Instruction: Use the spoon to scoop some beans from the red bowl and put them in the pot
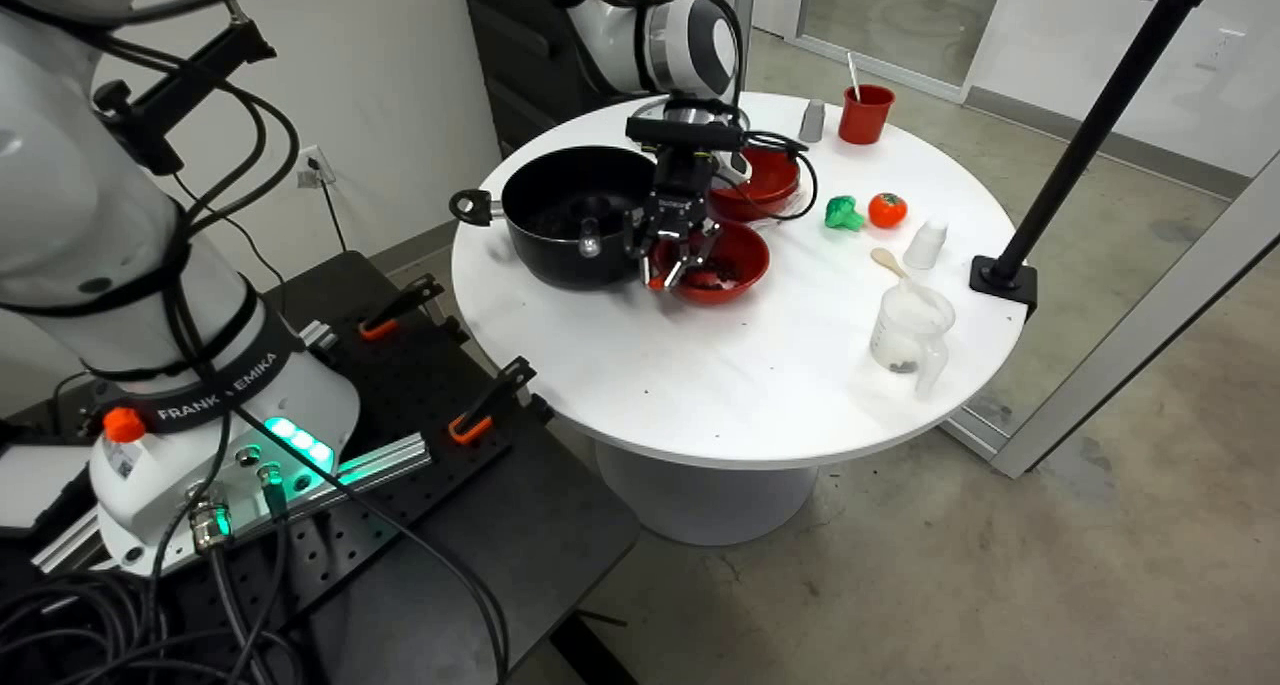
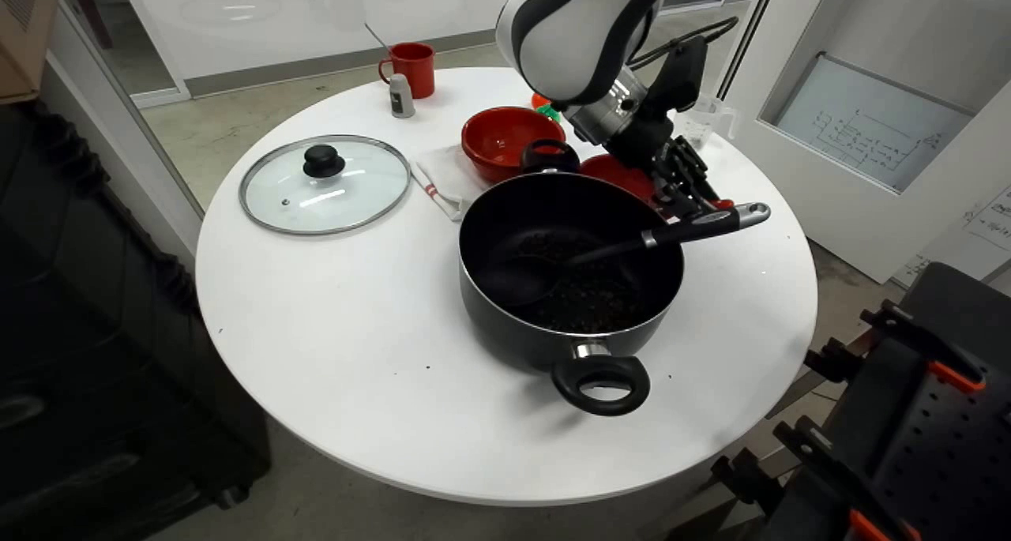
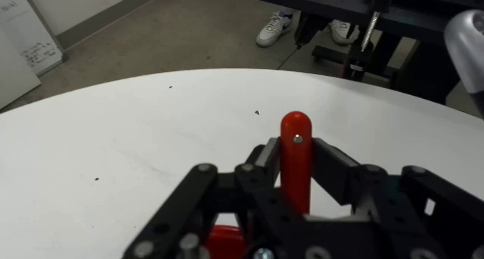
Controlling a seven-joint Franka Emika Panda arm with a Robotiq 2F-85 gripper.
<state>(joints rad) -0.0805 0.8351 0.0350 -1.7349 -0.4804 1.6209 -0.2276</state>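
Spoon is held in the gripper, fingers pinching its handle, probably so that the head may scoop beans.

Small red-handled spoon, lower part hidden behind the black gripper in the wrist view.
In an exterior view the round black pot and the gripper screen much of the shallow red bowl; its dark brown beans are too small to tell apart. The wrist view's right edge cuts off a silver-tipped black utensil handle, and a red patch low down shows too little to name.
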